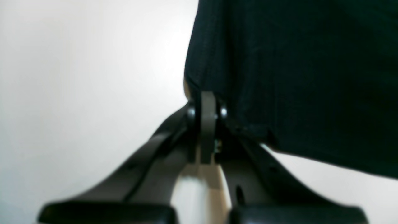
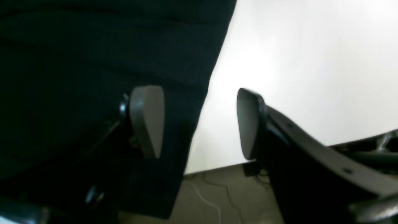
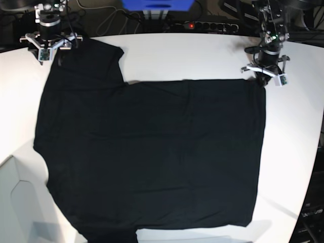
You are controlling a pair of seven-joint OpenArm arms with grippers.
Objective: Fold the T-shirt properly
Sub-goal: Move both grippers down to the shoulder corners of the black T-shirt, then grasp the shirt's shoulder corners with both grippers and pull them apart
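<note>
The black T-shirt (image 3: 152,152) lies spread across the white table (image 3: 202,55), with one sleeve reaching toward the far left corner. My left gripper (image 3: 264,76) sits at the shirt's far right corner. Seen from the left wrist, its fingers (image 1: 207,102) are pressed together on the edge of the T-shirt (image 1: 295,77). My right gripper (image 3: 52,48) is at the far left sleeve. In the right wrist view it (image 2: 197,123) stands open, one finger over the T-shirt (image 2: 77,62), the other over bare table.
A power strip (image 3: 207,25) with a red light, a blue box (image 3: 157,5) and cables lie behind the table's far edge. Past the table edge in the right wrist view is floor with cables (image 2: 211,199). The table drops away at the near left (image 3: 15,202).
</note>
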